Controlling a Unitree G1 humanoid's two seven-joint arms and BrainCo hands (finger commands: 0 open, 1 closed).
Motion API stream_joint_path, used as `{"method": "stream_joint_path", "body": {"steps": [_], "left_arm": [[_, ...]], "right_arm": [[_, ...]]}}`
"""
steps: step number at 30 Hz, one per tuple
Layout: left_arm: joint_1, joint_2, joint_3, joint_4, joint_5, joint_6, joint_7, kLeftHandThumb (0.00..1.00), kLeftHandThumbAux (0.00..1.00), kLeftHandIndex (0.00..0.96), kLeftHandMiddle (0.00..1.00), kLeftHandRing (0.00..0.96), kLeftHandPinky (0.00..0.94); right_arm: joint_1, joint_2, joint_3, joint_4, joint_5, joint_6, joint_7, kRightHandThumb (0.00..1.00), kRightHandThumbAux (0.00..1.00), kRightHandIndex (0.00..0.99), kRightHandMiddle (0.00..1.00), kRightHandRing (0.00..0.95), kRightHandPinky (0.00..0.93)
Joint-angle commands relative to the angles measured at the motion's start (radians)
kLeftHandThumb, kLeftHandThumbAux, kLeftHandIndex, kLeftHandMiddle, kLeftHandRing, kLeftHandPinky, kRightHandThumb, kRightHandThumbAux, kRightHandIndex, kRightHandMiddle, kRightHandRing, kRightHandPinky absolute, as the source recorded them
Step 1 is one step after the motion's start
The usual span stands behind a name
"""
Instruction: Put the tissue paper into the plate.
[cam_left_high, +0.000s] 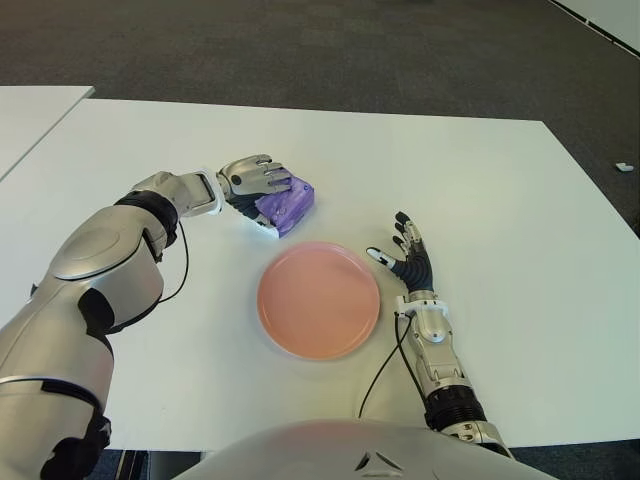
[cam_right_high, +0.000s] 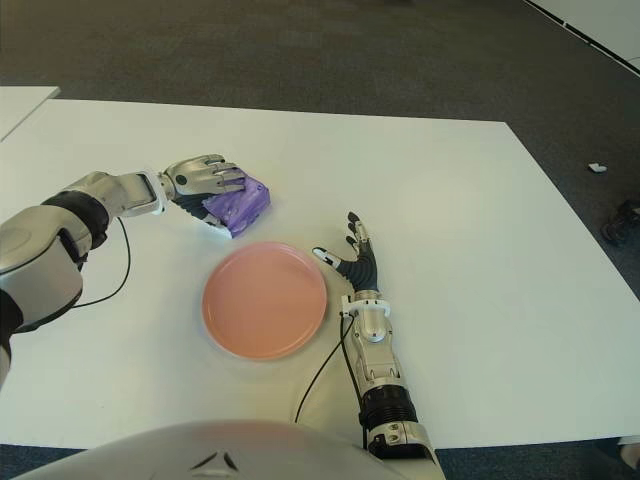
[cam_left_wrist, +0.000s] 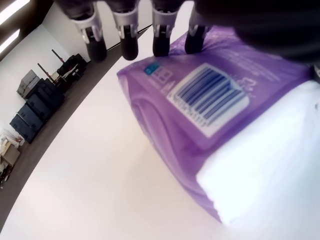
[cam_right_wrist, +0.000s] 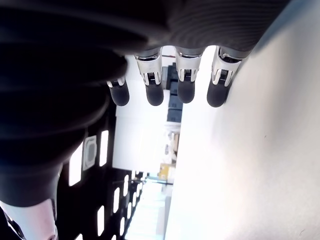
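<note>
On our left, the left hand (cam_left_high: 256, 180) is curled over the purple tissue pack (cam_left_high: 288, 205), fingers (cam_left_wrist: 129, 30) draped on its top but not clamped around it, just behind the pink plate (cam_left_high: 318, 300) on the white surface (cam_left_high: 520, 200). We judge the pack light, soft and crushable, its film wrapper slippery, so we would hold it across its broad faces. Right of the plate, our right hand (cam_left_high: 408, 255) shows spread and empty
</note>
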Motion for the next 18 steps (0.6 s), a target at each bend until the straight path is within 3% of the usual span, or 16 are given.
{"method": "stream_joint_path", "body": {"steps": [1,18], "left_arm": [[0.116,-0.038,-0.056,0.033,0.070,-0.019,-0.041,0.255,0.141,0.000,0.000,0.000,0.000],[0.129,-0.067,-0.054,0.050,0.066,0.017,-0.032,0.222,0.153,0.000,0.000,0.000,0.000]], "right_arm": [[0.067,0.006,-0.005,0.055,0.019,0.062,0.014,0.000,0.711,0.000,0.000,0.000,0.000],[0.078,0.003,-0.006,0.047,0.010,0.062,0.014,0.000,0.704,0.000,0.000,0.000,0.000]]}}
